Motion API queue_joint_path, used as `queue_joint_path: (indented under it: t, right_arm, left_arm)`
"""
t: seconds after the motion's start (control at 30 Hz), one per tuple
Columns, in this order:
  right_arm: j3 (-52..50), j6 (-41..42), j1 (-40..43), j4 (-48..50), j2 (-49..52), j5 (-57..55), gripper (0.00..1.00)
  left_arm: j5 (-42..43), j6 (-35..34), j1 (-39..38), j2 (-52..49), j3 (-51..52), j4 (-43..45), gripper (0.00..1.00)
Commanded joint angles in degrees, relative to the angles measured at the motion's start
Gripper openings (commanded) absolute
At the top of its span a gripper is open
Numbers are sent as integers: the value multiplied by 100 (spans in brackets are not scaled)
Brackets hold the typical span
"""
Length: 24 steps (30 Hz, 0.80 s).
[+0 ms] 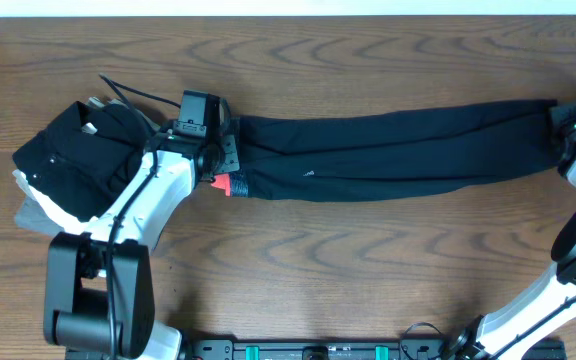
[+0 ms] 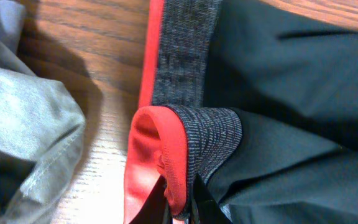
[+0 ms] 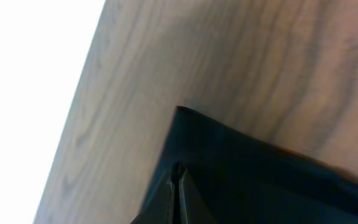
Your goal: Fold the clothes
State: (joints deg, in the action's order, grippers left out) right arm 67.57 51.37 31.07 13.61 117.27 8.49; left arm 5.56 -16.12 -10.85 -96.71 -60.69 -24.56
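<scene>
The left gripper (image 2: 182,208) is pinched shut on the coral waistband (image 2: 157,149), just beside the heap (image 1: 68,160), likely to carry that end over. Away from the heap the leggings (image 1: 388,150) lie stretched; farthest from it, the right gripper (image 3: 178,186) clamps the cuff (image 3: 229,162), seemingly for tautness

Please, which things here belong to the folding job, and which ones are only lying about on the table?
Belong to the job:
- long dark navy-black leggings with coral-red waistband
- left gripper, shut on the waistband
- right gripper, shut on the leg ends

Only lying about:
- heap of black, white and grey garments beside the waistband
</scene>
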Motion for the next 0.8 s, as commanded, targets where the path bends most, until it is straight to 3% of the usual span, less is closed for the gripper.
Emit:
queue_joint_path:
  t: [0.0, 0.2, 0.77]
  right_arm:
    - [111, 463, -33, 330, 203, 61, 1]
    - [111, 584, -31, 730, 313, 116, 1]
    - [181, 584, -85, 916, 474, 98, 1]
  left_arm:
    - [-330, -387, 103, -109, -114, 166, 6]
    - [-297, -933, 361, -114, -155, 610, 6]
    - [11, -1189, 483, -334, -223, 1427, 10]
